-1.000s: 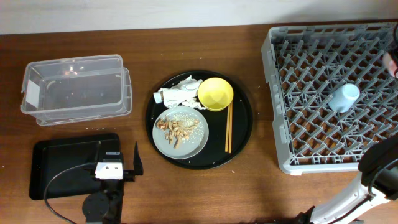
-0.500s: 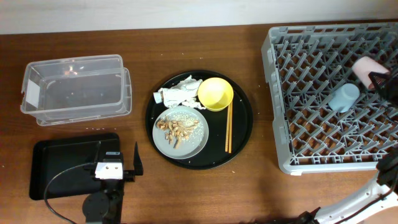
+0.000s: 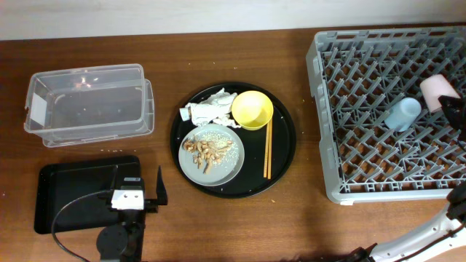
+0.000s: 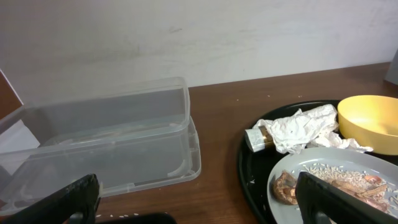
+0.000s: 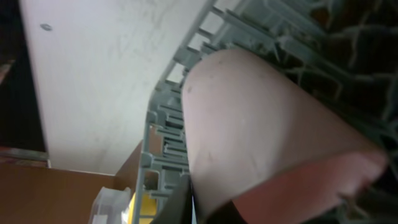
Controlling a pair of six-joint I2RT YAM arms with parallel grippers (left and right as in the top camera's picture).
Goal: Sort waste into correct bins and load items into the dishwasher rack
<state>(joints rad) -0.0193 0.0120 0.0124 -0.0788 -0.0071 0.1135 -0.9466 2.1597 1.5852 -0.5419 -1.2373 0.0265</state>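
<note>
The black left tool (image 4: pixel 196 193) has a white block (image 3: pixel 129 197) and looped cable (image 3: pixel 64 209).

Pink cup (image 3: pixel 437 91) — tilted, over grey rack (image 3: pixel 364 131)

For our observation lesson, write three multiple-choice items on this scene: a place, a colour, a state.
1. Where is the blue cup? A in the rack; B on the round tray; C in the clear tub.
2. What colour is the bowl? A green; B yellow; C red.
3. The left gripper is: A open; B shut on a napkin; C shut on chopsticks.
Answers: 1 A, it lies among the rack's pegs; 2 B, plainly yellow from overhead; 3 A, its fingers stand wide apart.
</note>
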